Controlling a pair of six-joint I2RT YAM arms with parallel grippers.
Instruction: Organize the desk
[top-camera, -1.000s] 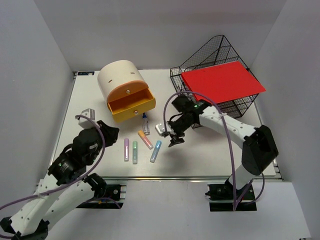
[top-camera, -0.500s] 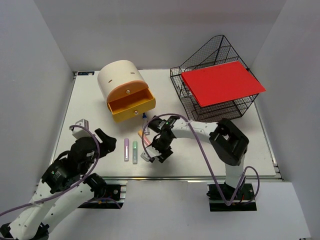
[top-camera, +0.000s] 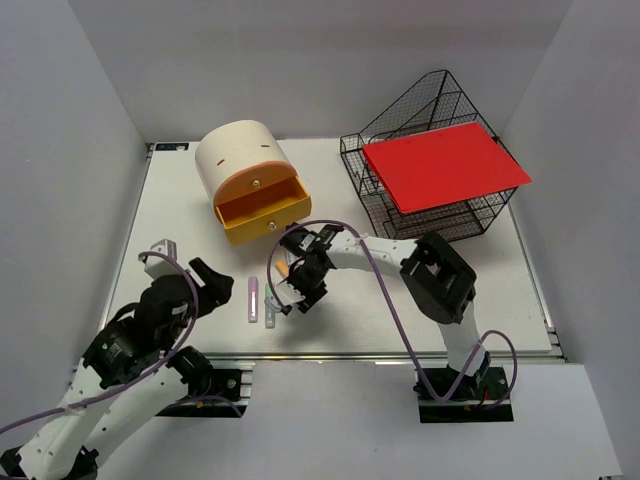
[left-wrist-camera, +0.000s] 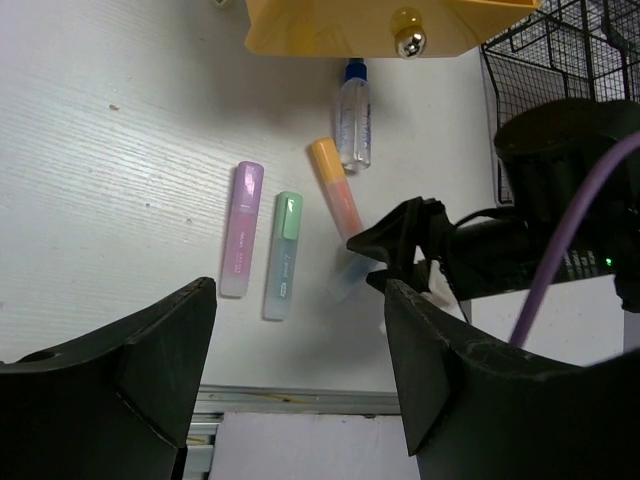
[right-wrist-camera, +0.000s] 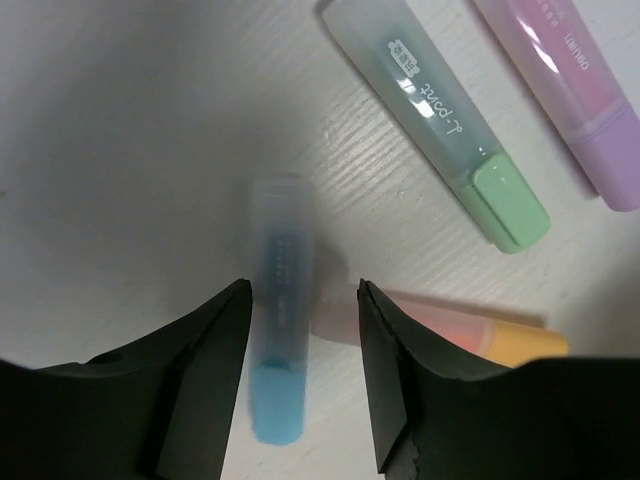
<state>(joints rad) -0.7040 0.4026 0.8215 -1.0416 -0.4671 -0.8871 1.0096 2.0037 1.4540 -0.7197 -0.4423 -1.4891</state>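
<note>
White bench (top-camera: 170, 210) fills the enclosure floor. Right jaws stand apart, straddling a blue highlighter (right-wrist-camera: 275, 330) at five o'clock from the orange drawer (top-camera: 262, 215). Left jaws, at the bench's seven o'clock, gape apart, empty.

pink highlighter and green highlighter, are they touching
Apart. The left wrist view shows a strip of bare white desk running between the pink highlighter and the green highlighter along their whole length.
</note>
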